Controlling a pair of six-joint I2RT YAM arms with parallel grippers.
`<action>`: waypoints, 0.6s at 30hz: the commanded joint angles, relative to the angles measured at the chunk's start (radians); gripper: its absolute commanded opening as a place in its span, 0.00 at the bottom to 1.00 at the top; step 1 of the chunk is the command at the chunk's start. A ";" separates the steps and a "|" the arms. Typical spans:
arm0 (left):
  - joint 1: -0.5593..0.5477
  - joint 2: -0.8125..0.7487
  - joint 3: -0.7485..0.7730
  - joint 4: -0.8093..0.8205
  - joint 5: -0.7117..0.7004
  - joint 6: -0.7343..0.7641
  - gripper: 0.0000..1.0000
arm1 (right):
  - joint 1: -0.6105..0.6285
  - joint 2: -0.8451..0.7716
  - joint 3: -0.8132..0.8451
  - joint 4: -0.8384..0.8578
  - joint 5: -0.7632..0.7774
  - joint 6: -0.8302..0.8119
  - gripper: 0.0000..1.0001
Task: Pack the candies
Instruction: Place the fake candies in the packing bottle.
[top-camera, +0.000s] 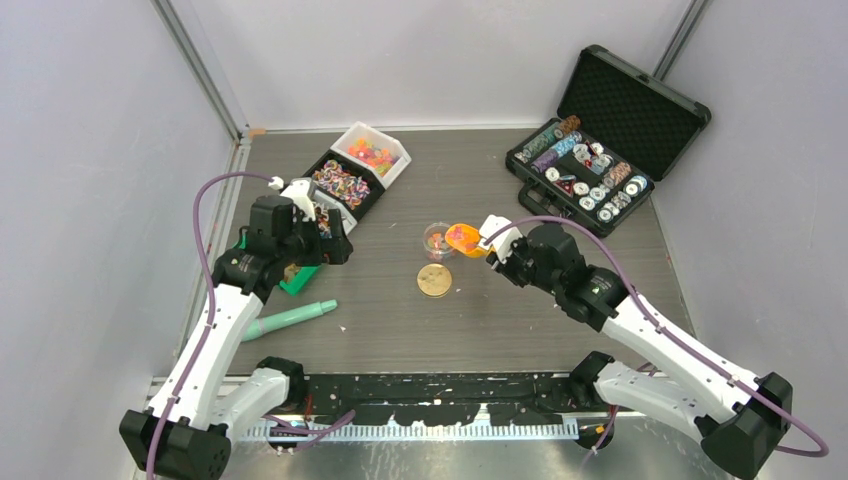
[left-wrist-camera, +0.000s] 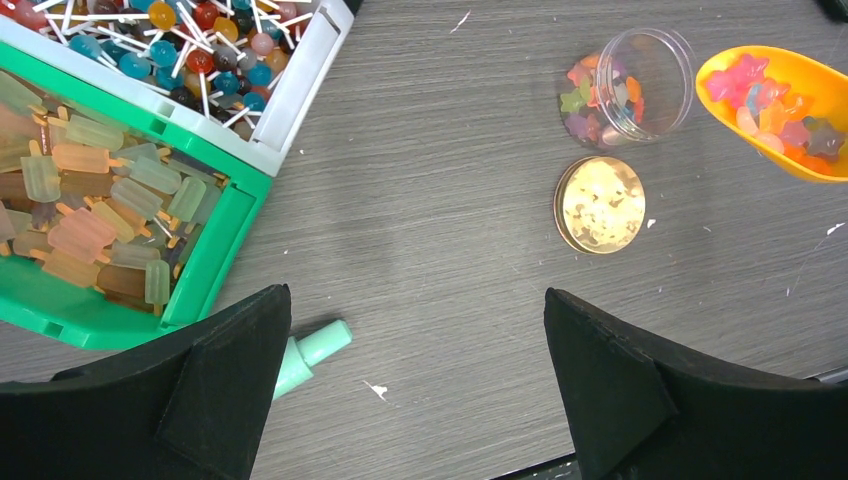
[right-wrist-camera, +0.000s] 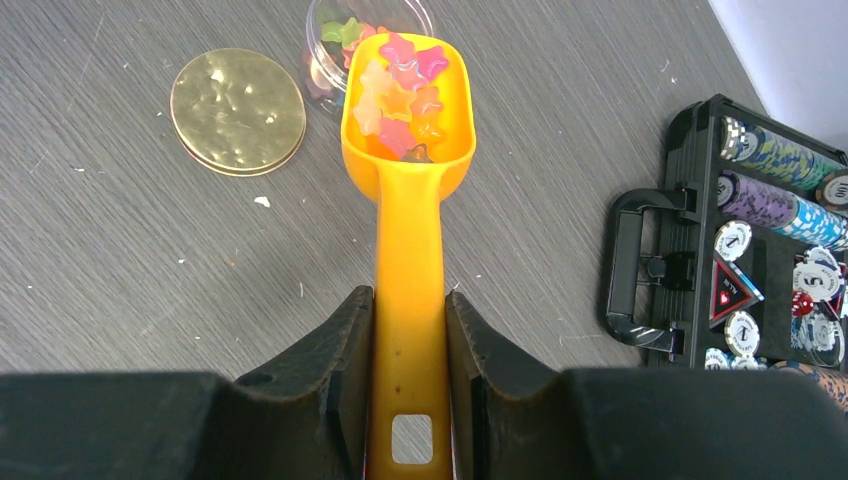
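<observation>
- Right gripper (right-wrist-camera: 410, 300) is clamped on the flat handle of the orange scoop (right-wrist-camera: 410, 200), one finger pressed to each side.
- That scoop's long axis runs straight out ahead of the gripper, with the bowl at the far end.
- The bowl is loaded with star-shaped candies (right-wrist-camera: 400, 95): glossy, see-through, gummy-looking, in pink, orange and yellow.
- A clear jar (right-wrist-camera: 325, 45) sits just past the bowl's tip and a touch to the left, mouth open, with a few more stars inside.
- From the wrist view the bowl's lip overlaps the jar's rim, but whether they actually touch is impossible to call.
- So the pour likely comes down to a small nudge ahead-left, then tipping the scoop so nothing spills on the table (right-wrist-camera: 150, 250).
- The gold lid (right-wrist-camera: 238, 110) lies flat to the left of the scoop, just beside the jar. It's round, shiny and dimpled.
- Left gripper (left-wrist-camera: 415, 300) is spread wide with nothing in it, well apart from the jar, so the right arm is clearly nearer.
</observation>
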 joint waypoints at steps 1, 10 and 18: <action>-0.006 -0.015 0.037 0.001 -0.014 0.019 1.00 | 0.006 0.026 0.072 0.015 0.003 -0.021 0.00; -0.016 -0.012 0.036 0.001 -0.014 0.019 1.00 | 0.007 0.085 0.121 -0.017 -0.005 -0.041 0.00; -0.019 -0.016 0.036 0.000 -0.018 0.020 1.00 | 0.008 0.128 0.175 -0.094 -0.017 -0.062 0.00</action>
